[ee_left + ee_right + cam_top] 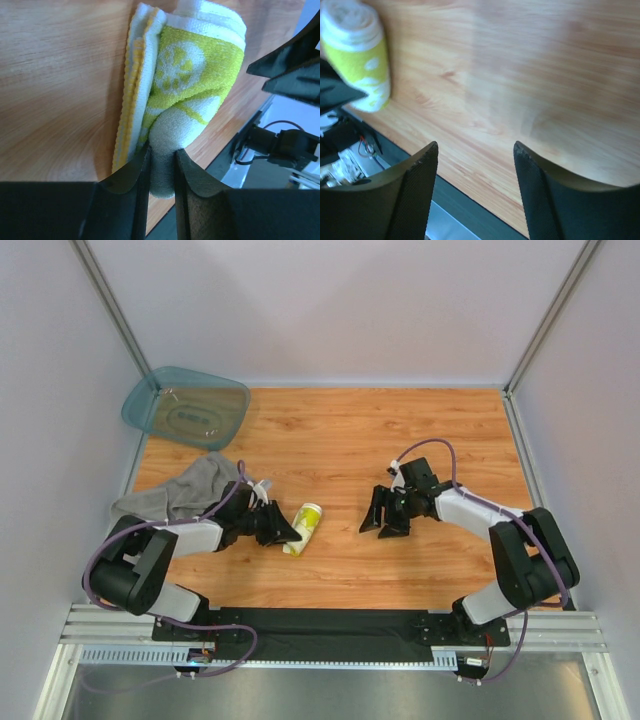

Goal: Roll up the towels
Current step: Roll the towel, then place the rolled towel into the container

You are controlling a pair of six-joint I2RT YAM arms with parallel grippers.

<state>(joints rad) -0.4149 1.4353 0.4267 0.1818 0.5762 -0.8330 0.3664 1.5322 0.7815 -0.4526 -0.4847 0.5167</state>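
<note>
The cloth [303, 528] is yellow-and-white; the towel [190, 488] grey.

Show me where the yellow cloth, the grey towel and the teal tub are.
yellow cloth [303, 527], top view, middle of the roll.
grey towel [182, 492], top view, middle of the crumpled heap.
teal tub [190, 418], top view, its bare floor.

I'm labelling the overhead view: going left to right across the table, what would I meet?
Grey towel → left gripper → yellow-and-white rolled cloth → right gripper.
</note>
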